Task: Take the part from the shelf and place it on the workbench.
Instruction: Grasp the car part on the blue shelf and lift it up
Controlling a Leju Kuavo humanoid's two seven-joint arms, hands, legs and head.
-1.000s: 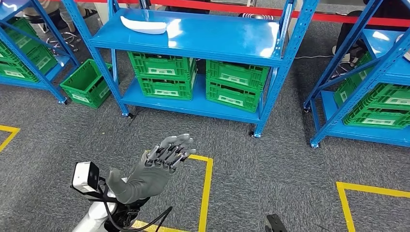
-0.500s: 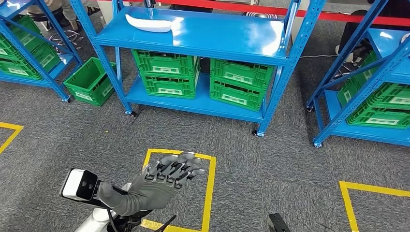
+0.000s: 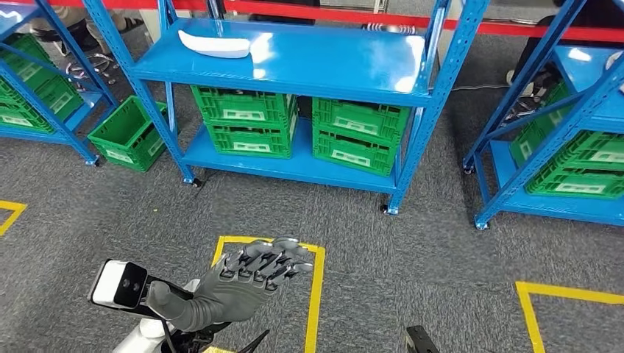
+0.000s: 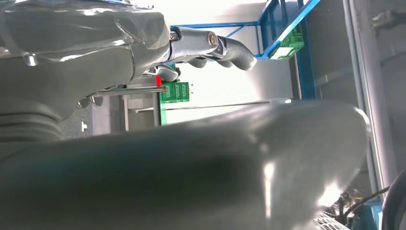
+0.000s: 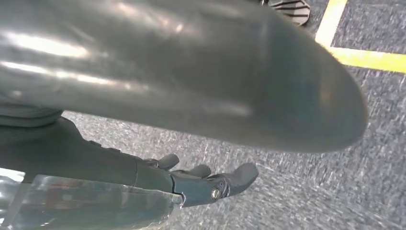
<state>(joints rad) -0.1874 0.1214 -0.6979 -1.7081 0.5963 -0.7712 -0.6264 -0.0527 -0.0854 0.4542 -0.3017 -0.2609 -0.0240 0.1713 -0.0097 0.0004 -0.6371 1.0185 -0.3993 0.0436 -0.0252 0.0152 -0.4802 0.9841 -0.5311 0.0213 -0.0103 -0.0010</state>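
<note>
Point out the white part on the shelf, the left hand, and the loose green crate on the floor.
white part (image 3: 215, 45): head view, middle of its long pale body.
left hand (image 3: 234, 285): head view, grey back of the hand.
green crate (image 3: 126, 134): head view, on its near rim beside the shelf leg.

Bright, even overhead light; sharp from the head, blurred at both wrists.

White glare patches on the glossy blue shelf (image 3: 294, 59), washing out part of the white part (image 3: 215, 45); soft shadows under the shelf on the carpet (image 3: 441, 265); uprights splayed toward the edges. Left wrist view blown out behind the hand (image 4: 143, 52), thumb (image 4: 215, 163) close and out of focus. Right wrist view streaked with motion blur across the carpet, thumb (image 5: 191, 67) a glossy smear.
</note>
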